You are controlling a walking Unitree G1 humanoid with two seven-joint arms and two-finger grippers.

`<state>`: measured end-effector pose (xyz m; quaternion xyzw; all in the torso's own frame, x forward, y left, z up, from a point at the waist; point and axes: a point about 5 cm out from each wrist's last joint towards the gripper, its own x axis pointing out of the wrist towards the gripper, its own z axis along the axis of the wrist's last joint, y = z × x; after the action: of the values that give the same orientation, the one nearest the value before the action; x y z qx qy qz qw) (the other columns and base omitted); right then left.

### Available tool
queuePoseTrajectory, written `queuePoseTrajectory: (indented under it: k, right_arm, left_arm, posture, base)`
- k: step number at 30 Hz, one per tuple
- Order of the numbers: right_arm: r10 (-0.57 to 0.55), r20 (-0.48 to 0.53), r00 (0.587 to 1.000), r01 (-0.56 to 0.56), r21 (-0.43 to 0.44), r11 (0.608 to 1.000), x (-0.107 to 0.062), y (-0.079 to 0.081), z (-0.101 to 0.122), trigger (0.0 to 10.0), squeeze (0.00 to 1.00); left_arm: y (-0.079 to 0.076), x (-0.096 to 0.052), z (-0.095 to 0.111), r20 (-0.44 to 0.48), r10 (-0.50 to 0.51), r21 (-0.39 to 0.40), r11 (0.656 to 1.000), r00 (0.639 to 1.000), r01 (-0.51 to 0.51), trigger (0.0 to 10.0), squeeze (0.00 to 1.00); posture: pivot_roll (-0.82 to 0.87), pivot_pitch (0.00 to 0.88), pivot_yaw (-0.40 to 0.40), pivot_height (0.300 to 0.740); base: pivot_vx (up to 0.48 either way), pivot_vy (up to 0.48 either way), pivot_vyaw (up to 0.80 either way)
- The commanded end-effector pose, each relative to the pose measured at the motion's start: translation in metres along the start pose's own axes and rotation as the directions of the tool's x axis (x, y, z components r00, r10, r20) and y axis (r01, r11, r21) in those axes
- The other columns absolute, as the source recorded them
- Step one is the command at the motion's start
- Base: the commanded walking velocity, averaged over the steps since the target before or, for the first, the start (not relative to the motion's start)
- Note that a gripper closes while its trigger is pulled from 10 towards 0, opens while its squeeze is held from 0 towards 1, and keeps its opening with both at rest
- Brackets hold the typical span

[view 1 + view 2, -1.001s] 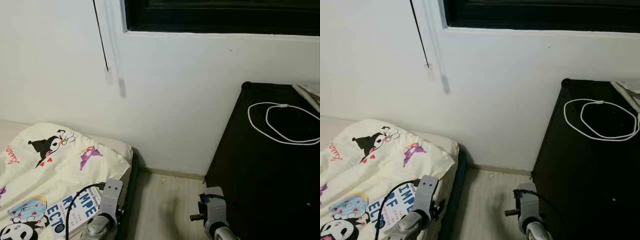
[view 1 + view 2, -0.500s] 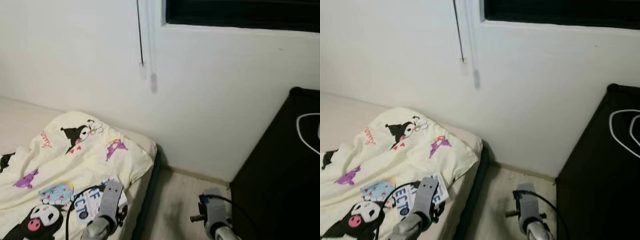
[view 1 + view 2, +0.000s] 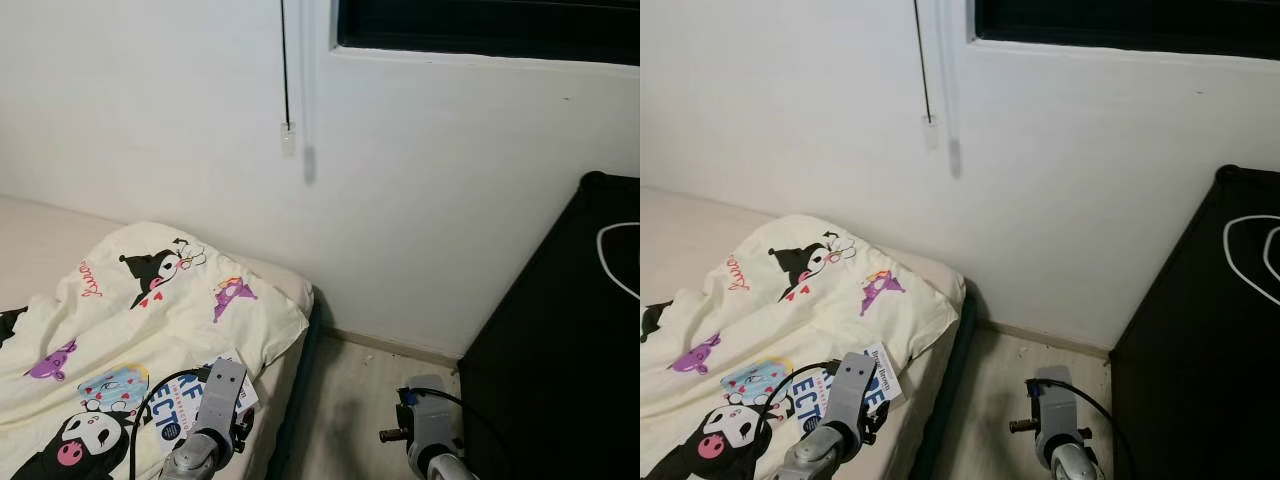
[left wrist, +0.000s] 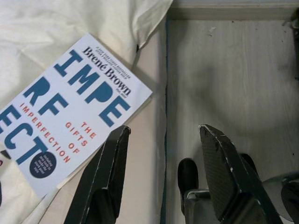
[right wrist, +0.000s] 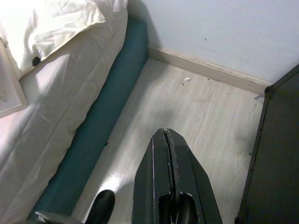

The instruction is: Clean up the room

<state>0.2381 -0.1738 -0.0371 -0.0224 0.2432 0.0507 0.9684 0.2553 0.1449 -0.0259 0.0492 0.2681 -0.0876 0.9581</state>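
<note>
Book (image 4: 70, 112) lettering reads clearly from the left wrist view: big blue letters, a red subtitle and an author line on a white cover. The head views give part of that cover (image 3: 878, 372), showing on both sides of the left arm. The book lies flat on the bed (image 3: 60, 250), near its floor-side edge, partly on the cartoon-print duvet (image 3: 150, 320). Its long axis runs diagonally to the mattress edge, and one corner points toward the strip of pale floor (image 4: 224, 74). The far end of the cover is cut off by the picture's edge.

The left end effector (image 4: 161, 172) hovers above the bed's edge with its fingers spread wide, one finger (image 4: 105, 177) over the book's lower margin and the other over the floor, holding nothing. The right end effector (image 5: 167, 154) hangs over the floor between the bed's teal mattress side (image 5: 100, 116) and a black cabinet (image 3: 560, 340), its fingers pressed together and empty.

The head views add a white cable (image 3: 1255, 255) looped on the cabinet top, cut off at the right edge, and a blind cord (image 3: 286, 80) hanging against the wall beside a dark window (image 3: 480, 25).
</note>
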Motion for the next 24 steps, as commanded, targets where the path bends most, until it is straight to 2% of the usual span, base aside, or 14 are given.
queuePoseTrajectory:
  k: [1,8,12,24]
  right_arm:
    - [-0.006,-0.034,0.999,0.006,0.014,1.000,-0.0029,-0.0001,-0.0078,10.0,0.00]
    - [-0.006,-0.035,0.999,0.007,0.017,1.000,-0.0029,0.0002,-0.0079,10.0,0.00]
    - [-0.004,-0.038,0.999,0.004,0.016,1.000,-0.0030,0.0009,-0.0085,10.0,0.00]
    - [0.001,-0.042,0.999,0.000,0.010,1.000,-0.0035,0.0005,-0.0095,10.0,0.00]
  left_arm:
    - [-0.0006,-0.0017,-0.0038,-0.013,-0.007,0.010,1.000,1.000,0.007,10.0,0.00]
    - [0.0002,-0.0017,-0.0035,-0.013,-0.004,0.010,1.000,1.000,0.004,10.0,0.00]
    - [0.0035,-0.0013,-0.0037,-0.022,0.020,-0.018,1.000,1.000,-0.020,10.0,0.00]
    - [0.0050,-0.0013,-0.0057,-0.033,0.024,-0.021,0.999,0.999,-0.024,10.0,0.00]
  posture:
    - [0.03,0.139,0.014,0.729]
    - [0.03,0.139,0.015,0.729]
    - [0.03,0.136,0.014,0.729]
    - [0.02,0.126,0.013,0.729]
  base:
    - [0.000,0.000,0.00]
    - [0.000,-0.319,0.00]
    - [0.000,0.000,0.00]
    - [0.000,0.000,0.00]
